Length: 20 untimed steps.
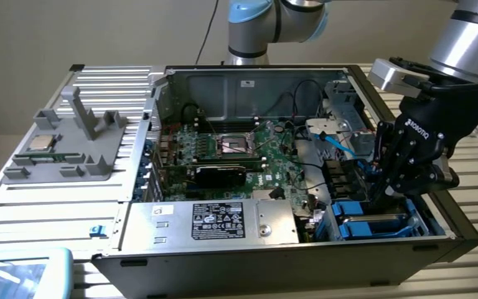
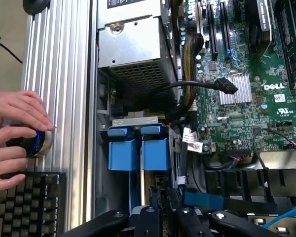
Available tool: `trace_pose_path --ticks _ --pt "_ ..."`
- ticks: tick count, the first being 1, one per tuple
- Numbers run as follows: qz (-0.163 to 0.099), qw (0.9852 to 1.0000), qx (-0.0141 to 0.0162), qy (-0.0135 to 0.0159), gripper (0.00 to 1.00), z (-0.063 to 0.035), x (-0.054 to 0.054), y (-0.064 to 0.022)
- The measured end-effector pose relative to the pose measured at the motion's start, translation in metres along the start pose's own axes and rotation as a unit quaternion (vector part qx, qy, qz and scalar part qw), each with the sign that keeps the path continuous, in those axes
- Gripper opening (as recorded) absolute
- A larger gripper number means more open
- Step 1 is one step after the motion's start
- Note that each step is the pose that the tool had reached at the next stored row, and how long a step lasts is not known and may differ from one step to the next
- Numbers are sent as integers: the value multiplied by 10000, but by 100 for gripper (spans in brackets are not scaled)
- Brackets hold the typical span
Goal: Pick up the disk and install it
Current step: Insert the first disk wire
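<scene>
On the exterior view's left, the grey fixture (image 1: 65, 149) carries the small CPU chip (image 1: 42, 143) and no drive, so I judge the pick-up is done. Moving right, the open computer case (image 1: 248, 78) shows its motherboard (image 1: 239, 146), with the silver box with a black label (image 1: 214, 221) in front.

Further right is the drive bay, where the disk (image 1: 372, 223) sits low in the corner of the case. The gripper (image 1: 386, 190) is down in the bay directly over it. In the wrist view the jaws are drawn in narrow, just beside the disk's (image 2: 155, 154) blue bracket. I cannot tell whether they pinch it or only press on it.

I read this as the installing step, with the disk largely in its slot. The next move calls for a straight, gentle line along the bay, keeping clear of the blue cable (image 1: 338, 146) nearby.

The disk shows mostly as blue plastic rails with a strip of silver metal between them. Its label is hidden from me.
</scene>
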<state>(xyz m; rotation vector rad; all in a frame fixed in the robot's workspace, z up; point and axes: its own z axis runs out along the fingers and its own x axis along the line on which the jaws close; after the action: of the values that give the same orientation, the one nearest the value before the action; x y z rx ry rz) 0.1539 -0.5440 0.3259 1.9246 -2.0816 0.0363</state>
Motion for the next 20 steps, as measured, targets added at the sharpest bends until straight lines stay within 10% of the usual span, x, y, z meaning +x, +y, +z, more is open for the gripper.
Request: trace_pose_path --ticks 20 --pt "0 10000 -2 -3 17 26 17 -37"
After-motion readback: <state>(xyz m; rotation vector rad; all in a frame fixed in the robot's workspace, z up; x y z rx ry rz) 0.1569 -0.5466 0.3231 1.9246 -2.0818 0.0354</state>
